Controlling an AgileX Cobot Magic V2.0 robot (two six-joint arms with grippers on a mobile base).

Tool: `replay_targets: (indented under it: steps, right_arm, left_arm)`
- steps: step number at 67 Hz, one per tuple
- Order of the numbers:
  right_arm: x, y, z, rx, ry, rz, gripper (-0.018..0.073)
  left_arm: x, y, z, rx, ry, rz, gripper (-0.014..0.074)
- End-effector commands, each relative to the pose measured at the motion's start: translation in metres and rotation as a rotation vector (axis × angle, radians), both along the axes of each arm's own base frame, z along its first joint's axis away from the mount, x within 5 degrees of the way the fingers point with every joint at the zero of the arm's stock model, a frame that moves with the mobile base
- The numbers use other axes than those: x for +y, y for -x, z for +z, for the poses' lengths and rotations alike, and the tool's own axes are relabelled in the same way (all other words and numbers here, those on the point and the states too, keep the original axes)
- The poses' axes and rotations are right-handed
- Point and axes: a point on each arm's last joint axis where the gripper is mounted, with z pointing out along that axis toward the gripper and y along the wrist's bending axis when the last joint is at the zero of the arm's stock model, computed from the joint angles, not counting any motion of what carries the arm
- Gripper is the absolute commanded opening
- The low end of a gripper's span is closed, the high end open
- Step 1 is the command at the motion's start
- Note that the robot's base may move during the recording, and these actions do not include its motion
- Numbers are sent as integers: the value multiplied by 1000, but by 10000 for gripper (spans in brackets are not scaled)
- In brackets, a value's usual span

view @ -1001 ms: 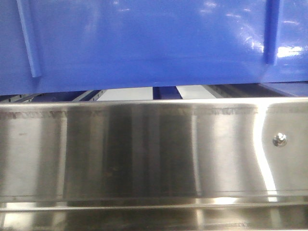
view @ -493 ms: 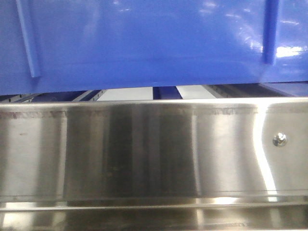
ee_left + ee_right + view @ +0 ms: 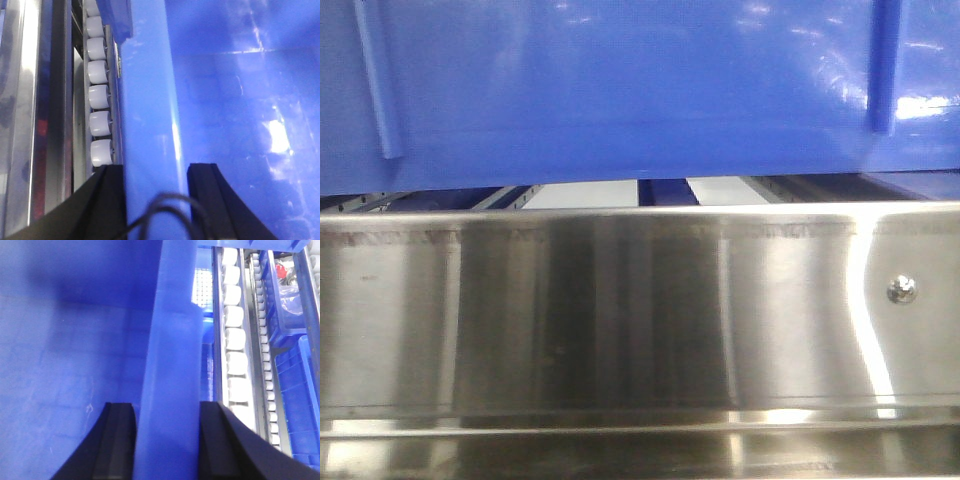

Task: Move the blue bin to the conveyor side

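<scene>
left gripper (image 3: 155,167) n right gripper (image 3: 164,405) each clamped on opposite sides of the blue bin (image 3: 620,90), so it sits btwn both arms.

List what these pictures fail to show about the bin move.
1. Front view: blue bin top rim and ends cut off by the frame; its support hidden behind the steel rail.
2. Wrist views: left gripper and right gripper bodies cut off by the lower edge.
3. Conveyor rollers: only partly in view.
</scene>
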Motion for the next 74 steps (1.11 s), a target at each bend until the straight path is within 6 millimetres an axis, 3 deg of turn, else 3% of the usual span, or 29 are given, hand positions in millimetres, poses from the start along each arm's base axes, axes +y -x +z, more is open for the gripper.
replay_targets:
  steps: [1,16,28,56,74]
  right_arm:
    - [-6,20,25,-107,-11,3,-78]
    - [-15,62,58,-245,-41,3,-78]
    - [-22,93,66,-321,-57,4,-78]
    - [-33,147,46,-412,-82,9,-78]
    - [-33,159,59,-530,-149,24,-78]
  left_arm:
    - [1,17,27,-132,30,-6,-9]
    - [-6,57,62,-283,-22,-40,-9]
    - [-10,91,80,-408,-10,-65,-9]
    - [5,155,50,-436,12,-69,-9]
    - [9,169,62,-542,38,-74,-9]
